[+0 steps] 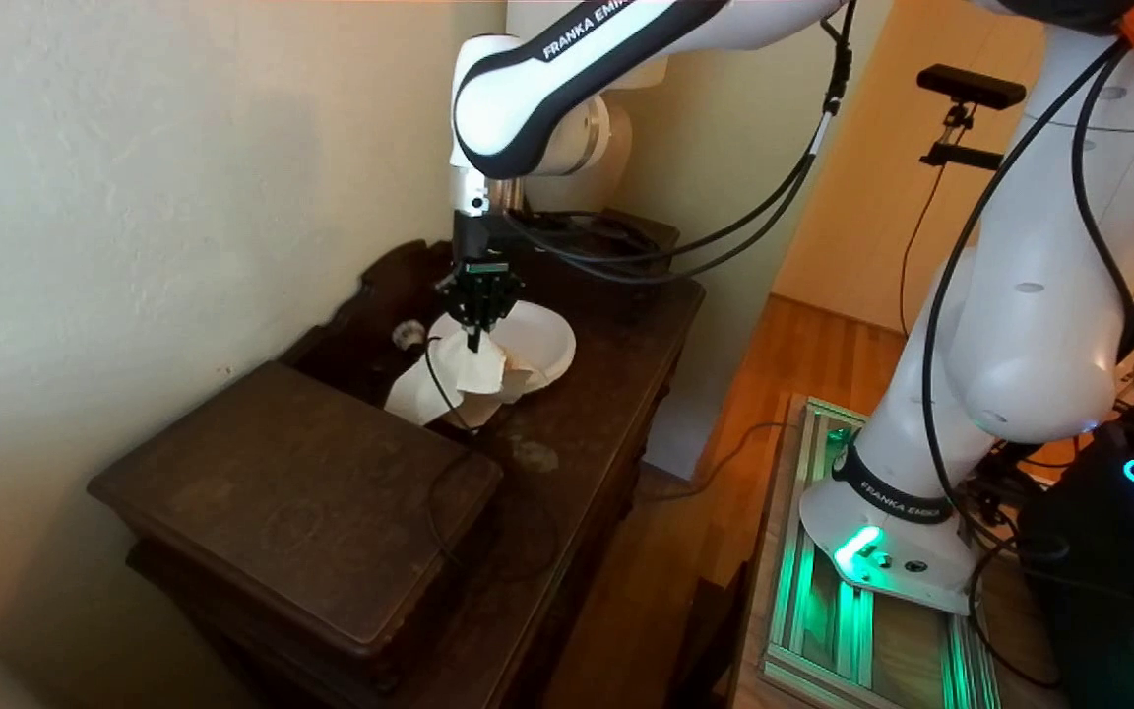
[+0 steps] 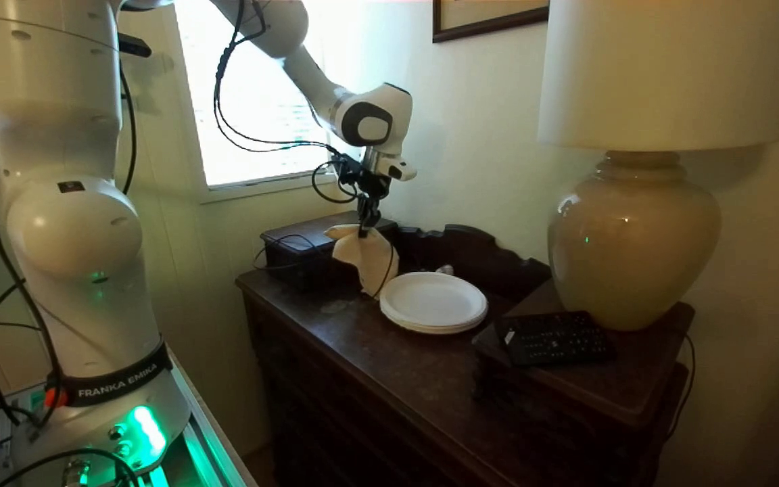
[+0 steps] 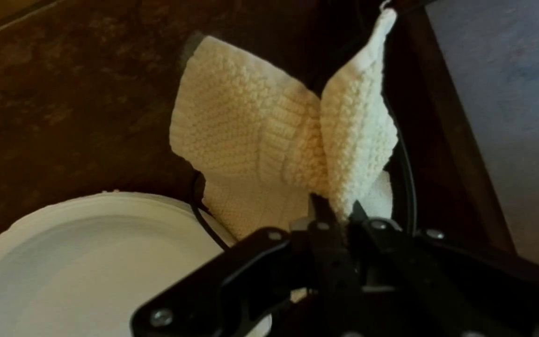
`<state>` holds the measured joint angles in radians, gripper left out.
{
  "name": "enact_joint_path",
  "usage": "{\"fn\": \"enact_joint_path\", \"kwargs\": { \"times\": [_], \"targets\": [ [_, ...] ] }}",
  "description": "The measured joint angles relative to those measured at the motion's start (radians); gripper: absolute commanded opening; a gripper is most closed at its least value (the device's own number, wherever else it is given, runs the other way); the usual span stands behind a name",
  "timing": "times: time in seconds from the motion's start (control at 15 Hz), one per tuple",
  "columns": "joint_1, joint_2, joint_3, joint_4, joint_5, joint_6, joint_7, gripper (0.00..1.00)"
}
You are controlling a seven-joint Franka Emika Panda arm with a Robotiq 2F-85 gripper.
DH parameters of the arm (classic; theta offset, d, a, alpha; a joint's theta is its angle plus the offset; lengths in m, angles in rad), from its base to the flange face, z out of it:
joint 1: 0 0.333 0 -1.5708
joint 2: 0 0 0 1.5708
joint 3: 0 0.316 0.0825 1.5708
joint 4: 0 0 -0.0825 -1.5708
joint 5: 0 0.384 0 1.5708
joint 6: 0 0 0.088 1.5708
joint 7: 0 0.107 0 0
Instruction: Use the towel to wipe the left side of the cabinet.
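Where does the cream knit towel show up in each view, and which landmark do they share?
In an exterior view: the cream knit towel is left of centre, hiding part of the stacked white plates.
In an exterior view: the towel is left of centre, left of the plates.
Wrist view: the towel spans the upper middle, pinched in the gripper, above and right of the plates.
Shared landmark: the plates, in every view.

The arm (image 1: pixel 1035 315) arches over, wrist (image 2: pixel 377 125) bent down, its fingers (image 3: pixel 325 238) pointing downward and pinched nearly together.
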<state>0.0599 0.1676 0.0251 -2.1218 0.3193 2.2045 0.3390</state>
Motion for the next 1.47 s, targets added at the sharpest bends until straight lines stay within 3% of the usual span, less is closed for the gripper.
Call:
{"fn": "enact_joint_path", "kwargs": {
  "times": [0.33, 0.6, 1.47],
  "targets": [
    [-0.061, -0.011, -0.002, 0.048, 0.189, -0.180, -0.150, 0.05],
    [-0.100, -0.039, -0.021, 0.089, 0.249, -0.308, -0.165, 0.04],
    [-0.107, -0.190, -0.036, 0.111, 0.408, -0.482, -0.403, 0.03]
  ]
}}
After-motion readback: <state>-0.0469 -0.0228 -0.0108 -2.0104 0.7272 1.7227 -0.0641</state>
